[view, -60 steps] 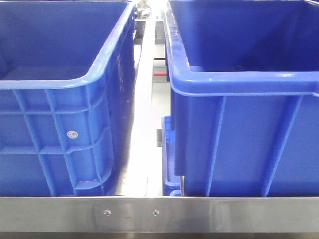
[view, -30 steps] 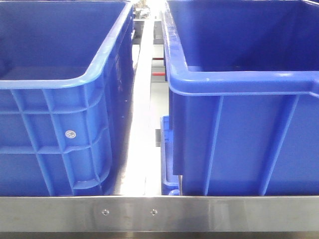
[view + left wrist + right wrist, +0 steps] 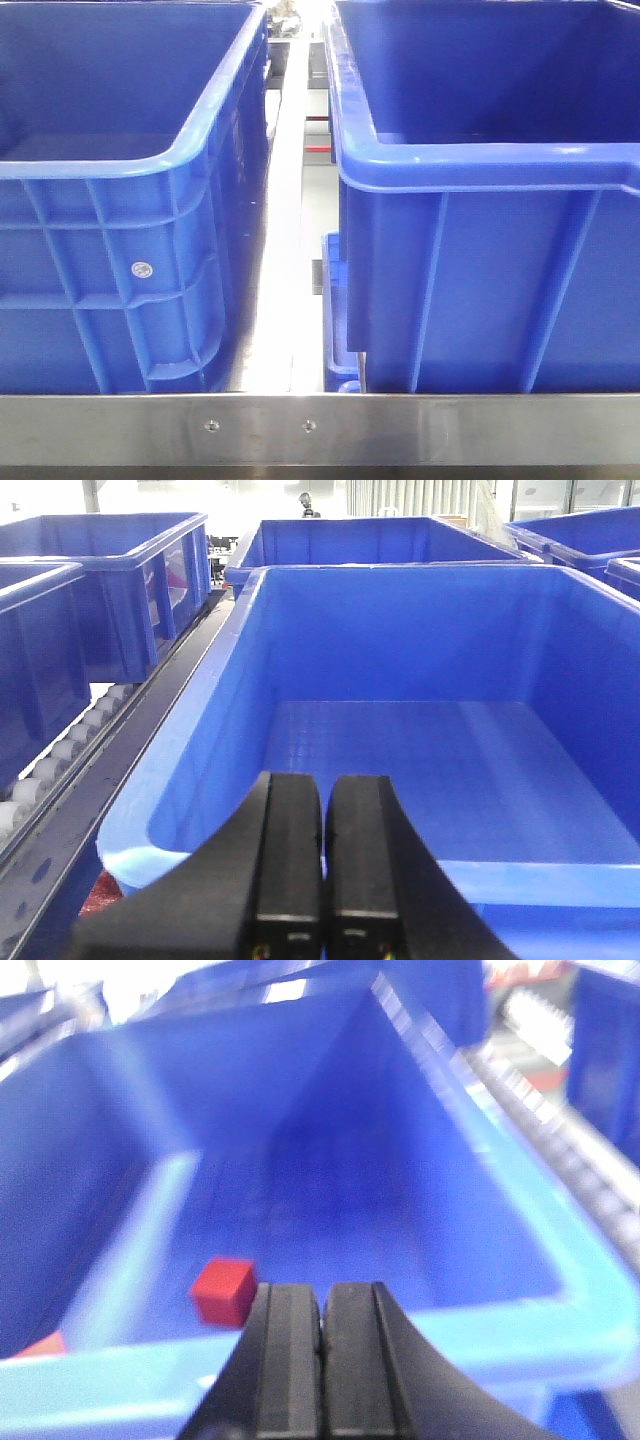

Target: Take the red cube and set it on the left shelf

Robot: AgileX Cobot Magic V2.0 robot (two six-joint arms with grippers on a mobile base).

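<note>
In the right wrist view a small red cube point(image 3: 222, 1291) lies on the floor of a blue bin point(image 3: 560, 1290), near its front wall. My right gripper point(image 3: 322, 1305) hovers above that bin's near rim, just right of the cube, jaws shut and holding nothing. In the left wrist view my left gripper point(image 3: 323, 800) is shut and holds nothing, poised over the near rim of another blue bin point(image 3: 200, 770) whose visible floor is bare. The front view shows neither gripper and no cube. No shelf can be picked out.
Two large blue bins point(image 3: 110, 165) point(image 3: 490, 165) stand side by side behind a steel rail point(image 3: 320, 428), a narrow gap between them. A roller conveyor point(image 3: 60, 765) and more blue bins point(image 3: 110, 550) lie left of and behind the bin under my left gripper. A red patch point(image 3: 40, 1344) shows outside the right bin's left corner.
The front view has shifted slightly: the right bin's rim sits a little further left than earlier. Over the last half second nothing in the front view has moved.
</note>
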